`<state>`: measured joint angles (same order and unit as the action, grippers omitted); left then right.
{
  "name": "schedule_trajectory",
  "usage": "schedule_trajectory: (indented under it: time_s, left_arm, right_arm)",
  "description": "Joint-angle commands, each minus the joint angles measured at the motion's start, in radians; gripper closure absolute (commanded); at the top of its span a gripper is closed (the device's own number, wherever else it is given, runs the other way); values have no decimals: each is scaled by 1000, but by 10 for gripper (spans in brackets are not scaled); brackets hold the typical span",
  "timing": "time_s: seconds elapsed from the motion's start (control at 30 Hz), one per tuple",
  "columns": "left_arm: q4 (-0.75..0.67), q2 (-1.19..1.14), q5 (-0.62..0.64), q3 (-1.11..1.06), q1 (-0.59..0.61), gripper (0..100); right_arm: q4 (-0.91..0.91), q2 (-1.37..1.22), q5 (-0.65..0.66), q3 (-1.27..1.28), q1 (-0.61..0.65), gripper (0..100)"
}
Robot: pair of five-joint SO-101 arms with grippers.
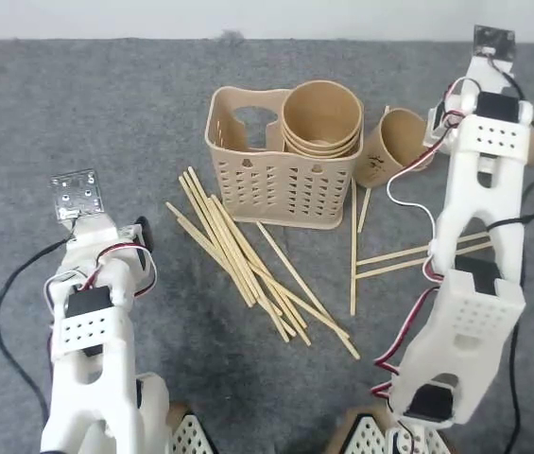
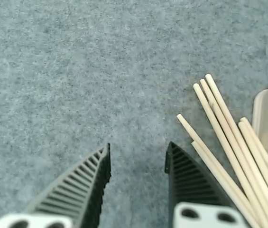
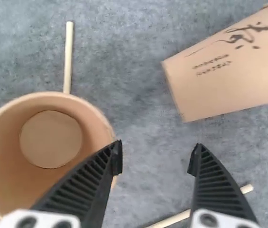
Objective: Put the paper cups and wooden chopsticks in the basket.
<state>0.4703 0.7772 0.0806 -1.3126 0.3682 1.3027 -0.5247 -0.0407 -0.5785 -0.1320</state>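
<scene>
Seen from above, a beige slotted basket (image 1: 281, 184) stands in the middle of a grey carpet (image 1: 87, 104), with a stack of paper cups (image 1: 321, 118) held in its right compartment. A tilted cup (image 1: 394, 144) is leaned against the basket's right side; the dark print on its wall is too small to be read. A loose pile of wooden chopsticks (image 1: 248, 260) is spread in front of the basket, and a few more sticks (image 1: 408, 257) are laid to its right. The left arm (image 1: 92, 312) is placed at the near left, apart from the pile. The right arm (image 1: 479, 218) is stretched up the right side to the tilted cup. In the left wrist view, the left gripper (image 2: 138, 145) is held released over carpet, fingers parted, with the chopstick ends just beside one finger and a basket corner beyond. In the right wrist view, the right gripper (image 3: 157, 145) is likewise spread and empty. One fingertip is seen over the tilted cup's rim, though contact cannot be judged. A printed cup (image 3: 228, 66) is laid on its side farther off, with dark script carried on its wall.
</scene>
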Motion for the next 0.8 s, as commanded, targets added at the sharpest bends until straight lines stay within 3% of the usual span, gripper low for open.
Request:
schedule_trajectory:
  time_s: [0.0,0.23,0.47,0.77]
  left_arm:
    - [-31,26,8,2,-9,819]
    - [-31,26,8,2,-9,819]
    - [-31,26,8,2,-34,819]
    - [-32,26,6,4,-2,819]
  right_arm:
    - [-15,44,-51,-52,28,761]
    - [-25,-36,-61,-52,71,777]
    - [-108,-163,-49,-52,76,996]
    - [16,62,-31,-52,73,991]
